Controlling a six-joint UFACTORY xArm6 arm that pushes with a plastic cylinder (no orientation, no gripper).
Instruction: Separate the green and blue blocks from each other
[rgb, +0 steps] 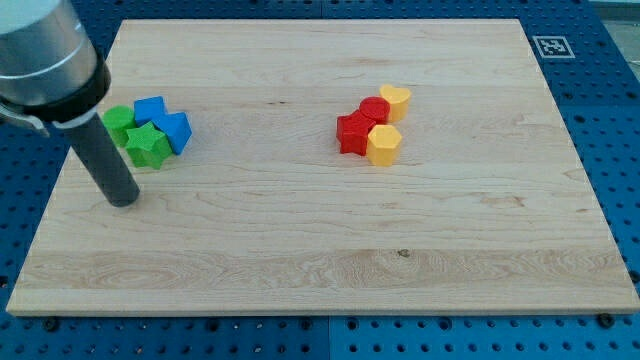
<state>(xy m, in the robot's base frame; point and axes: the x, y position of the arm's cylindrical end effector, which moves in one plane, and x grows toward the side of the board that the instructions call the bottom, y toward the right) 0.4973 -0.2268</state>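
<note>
A green and blue cluster sits at the view's left of the wooden board. A green round block and a green star block touch a blue cube and a blue wedge-like block. My tip rests on the board just below and left of the green star, a short gap away. The dark rod rises from it to the view's upper left.
A second cluster lies right of centre: a red star block, a red round block, a yellow heart block and a yellow hexagonal block. A marker tag sits off the board's top right corner.
</note>
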